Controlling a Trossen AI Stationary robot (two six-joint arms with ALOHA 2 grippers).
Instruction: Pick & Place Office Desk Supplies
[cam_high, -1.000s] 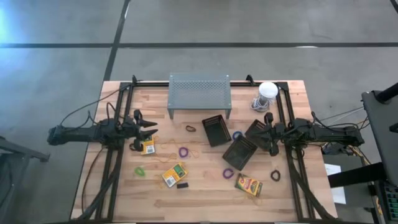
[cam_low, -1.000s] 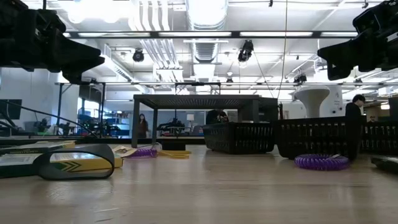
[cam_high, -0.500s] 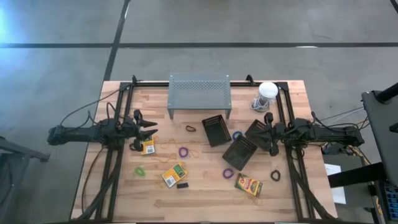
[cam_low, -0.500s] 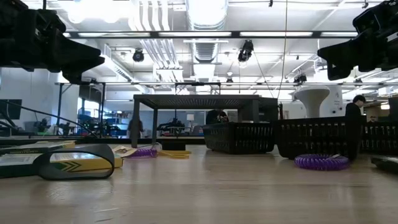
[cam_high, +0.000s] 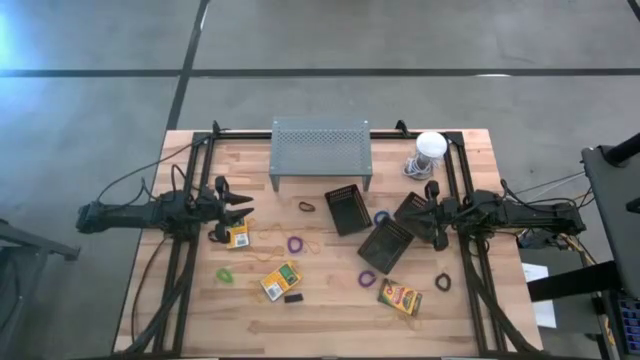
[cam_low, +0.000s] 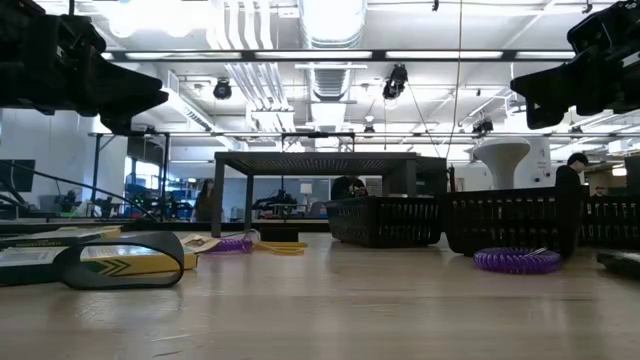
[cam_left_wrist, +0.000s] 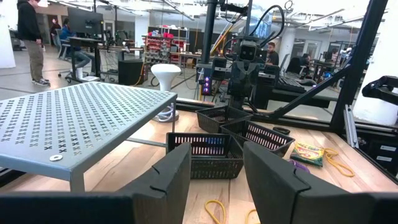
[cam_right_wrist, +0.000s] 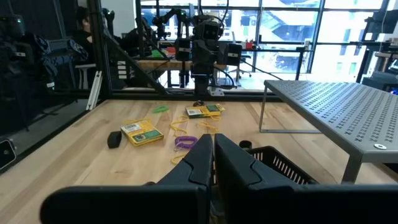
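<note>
**Supplies scattered on a wooden worktop, both arms hanging above it**

The worktop (cam_high: 330, 310) is pale wood planking, framed by dark rails, and stands on a grey concrete floor (cam_high: 400, 40) crossed by dark lines. At its far edge stands a grey perforated metal shelf (cam_high: 320, 150); beside it, near the right corner, sits a white round object (cam_high: 429, 150) with a coiled cord.

3 black lattice baskets cluster right of centre: the middle basket (cam_high: 346, 208), a second basket (cam_high: 386, 243) nearer the front, and a third basket (cam_high: 418, 212) just under the right arm. 3 crayon boxes lie apart: one crayon box (cam_high: 238, 235) just below the left gripper, another box (cam_high: 281, 280) toward the front with a tiny black block (cam_high: 293, 297) beside it, and a third box (cam_high: 400, 297) at the front right. Thin loops are spread between them: a purple loop (cam_high: 296, 243), a green loop (cam_high: 225, 274), a yellow loop (cam_high: 266, 240), a blue loop (cam_high: 382, 217) and a black loop (cam_high: 442, 282).

The left gripper (cam_high: 240, 207) hangs over the left side, fingers spread and holding nothing. The right gripper (cam_high: 428, 215) hangs over the right side, fingers pressed together, also holding nothing.

Beyond the worktop the room is an open workshop with ceiling ducts (cam_low: 330, 30), strip lights, benches and other robot rigs; a person (cam_left_wrist: 30, 37) stands in the background.
</note>
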